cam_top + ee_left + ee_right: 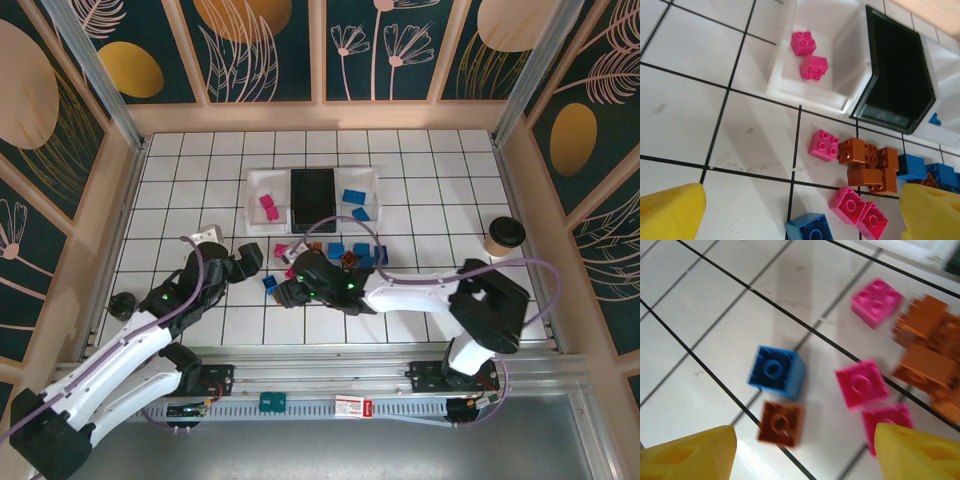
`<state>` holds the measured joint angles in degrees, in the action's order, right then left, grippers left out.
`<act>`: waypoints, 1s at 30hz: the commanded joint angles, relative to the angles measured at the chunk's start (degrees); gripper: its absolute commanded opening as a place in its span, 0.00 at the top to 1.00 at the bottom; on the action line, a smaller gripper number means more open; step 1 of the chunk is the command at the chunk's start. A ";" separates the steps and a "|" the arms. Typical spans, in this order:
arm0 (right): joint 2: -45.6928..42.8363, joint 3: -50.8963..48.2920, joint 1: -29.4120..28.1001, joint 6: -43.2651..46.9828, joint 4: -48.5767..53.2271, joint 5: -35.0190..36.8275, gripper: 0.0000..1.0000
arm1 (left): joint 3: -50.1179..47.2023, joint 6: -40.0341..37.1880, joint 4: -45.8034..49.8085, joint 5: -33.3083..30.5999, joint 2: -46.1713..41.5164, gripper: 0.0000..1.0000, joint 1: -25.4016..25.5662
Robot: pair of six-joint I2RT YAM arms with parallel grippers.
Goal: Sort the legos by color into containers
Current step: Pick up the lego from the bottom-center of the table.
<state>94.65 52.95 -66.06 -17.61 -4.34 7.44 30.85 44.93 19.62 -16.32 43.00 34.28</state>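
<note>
Three containers stand in a row at the back: a white bin [262, 188] holding two pink legos [803, 43], a black bin [312, 197], and a white bin [370, 190] with blue legos [354, 197]. Loose legos lie in front of them: a pink one [823, 145], an orange-brown cluster [870, 162], blue ones [912, 167] and two upturned pink ones [850, 204]. My left gripper [245, 262] [802, 200] hangs open above bare white tiles. My right gripper [290, 292] [805, 440] is open over an orange-brown lego [781, 423], with a blue lego [776, 371] beside it.
A round cup with a black lid [505, 237] stands at the right of the tiled table. A small white camera mount sits on my left gripper. Wooden walls [320, 115] fence the table on three sides.
</note>
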 commanded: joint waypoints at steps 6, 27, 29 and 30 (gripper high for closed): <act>12.17 10.97 -0.65 2.51 -0.89 2.47 0.26 | 4.21 0.69 10.79 -6.03 -7.53 0.01 -0.02; 11.69 7.99 0.23 2.17 -10.58 -2.17 0.66 | 3.56 1.60 10.42 -4.78 -8.54 0.01 -0.07; 7.73 5.23 1.15 1.80 -12.55 -2.50 0.68 | 2.96 1.65 9.38 -3.64 -8.02 0.01 -0.03; 5.25 3.67 1.89 1.47 -13.32 -2.69 0.68 | 2.76 1.59 8.77 -2.92 -7.54 0.01 -0.06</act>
<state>107.33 59.57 -65.89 -15.46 -12.19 5.34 33.71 45.78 29.17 -20.38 34.85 34.24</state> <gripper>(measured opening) 0.338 0.988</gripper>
